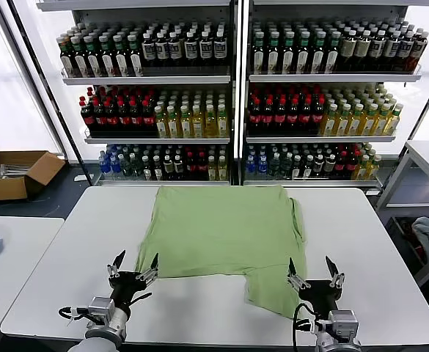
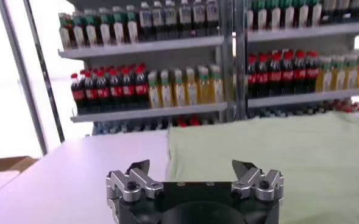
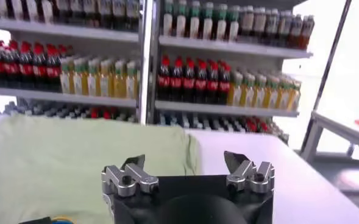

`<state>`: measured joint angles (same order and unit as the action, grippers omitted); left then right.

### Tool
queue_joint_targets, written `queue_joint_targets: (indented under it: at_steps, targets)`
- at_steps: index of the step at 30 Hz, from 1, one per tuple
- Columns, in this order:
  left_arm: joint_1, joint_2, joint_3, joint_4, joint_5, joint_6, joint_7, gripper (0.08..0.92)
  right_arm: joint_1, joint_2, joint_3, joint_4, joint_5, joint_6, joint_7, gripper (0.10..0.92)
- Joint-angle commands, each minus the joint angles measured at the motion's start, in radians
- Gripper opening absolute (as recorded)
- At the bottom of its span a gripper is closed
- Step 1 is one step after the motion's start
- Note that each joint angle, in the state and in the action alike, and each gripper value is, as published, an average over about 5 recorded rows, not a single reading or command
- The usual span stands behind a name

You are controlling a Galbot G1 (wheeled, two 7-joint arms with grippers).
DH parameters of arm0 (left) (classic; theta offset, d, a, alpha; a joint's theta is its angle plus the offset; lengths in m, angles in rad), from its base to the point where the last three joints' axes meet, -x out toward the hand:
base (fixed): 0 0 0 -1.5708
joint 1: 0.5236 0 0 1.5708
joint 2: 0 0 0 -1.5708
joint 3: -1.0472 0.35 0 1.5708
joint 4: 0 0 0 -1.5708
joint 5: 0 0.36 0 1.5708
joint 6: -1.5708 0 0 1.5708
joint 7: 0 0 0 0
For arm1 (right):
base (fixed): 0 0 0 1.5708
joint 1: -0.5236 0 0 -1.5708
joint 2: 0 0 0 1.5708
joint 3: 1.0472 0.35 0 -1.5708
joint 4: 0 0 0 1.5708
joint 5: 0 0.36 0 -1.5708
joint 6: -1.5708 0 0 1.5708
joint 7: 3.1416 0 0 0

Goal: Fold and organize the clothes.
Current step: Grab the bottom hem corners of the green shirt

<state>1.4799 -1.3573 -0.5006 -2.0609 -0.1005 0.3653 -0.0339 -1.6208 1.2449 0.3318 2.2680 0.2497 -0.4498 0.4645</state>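
Left claw [image 1: 134,265] and right claw [image 1: 312,270] hover wide apart, empty, at the near tabletop [image 1: 53,264] edge. Only the head view shows the green shirt [image 1: 221,235] whole, flat, one flap reaching the right claw; wrist views show just edges. Bottle shelves [image 1: 229,77] behind, cardboard box [image 1: 12,172] left.

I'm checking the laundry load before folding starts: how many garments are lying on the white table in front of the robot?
1. A light green shirt lies spread flat mid-table, its near edge between the open left pincer and open right pincer. Nothing suggests another garment underneath, though one could be hidden.
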Motion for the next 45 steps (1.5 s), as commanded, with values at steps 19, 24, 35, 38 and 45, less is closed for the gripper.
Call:
queue_joint_targets:
  at_steps: [19,24,35,38,45]
  targets:
    - [-0.049,0.03,0.007,0.091,-0.06,0.053,0.008,0.823,-0.019,0.067,-0.041,-0.071,0.023,-0.019,0.038,0.823]
    - [-0.056,0.029,0.009,0.109,-0.062,0.05,0.008,0.823,-0.011,0.077,-0.051,-0.094,0.022,-0.009,0.03,0.823]
    - [-0.062,0.029,0.017,0.126,-0.065,0.05,0.008,0.823,-0.004,0.084,-0.056,-0.129,0.026,0.008,0.026,0.823]
    - [-0.062,0.029,0.018,0.129,-0.065,0.05,0.008,0.823,-0.005,0.088,-0.056,-0.131,0.03,0.009,0.027,0.823]
    - [-0.055,0.032,0.02,0.13,-0.068,0.056,0.007,0.822,-0.01,0.085,-0.063,-0.143,0.032,0.012,0.025,0.811]
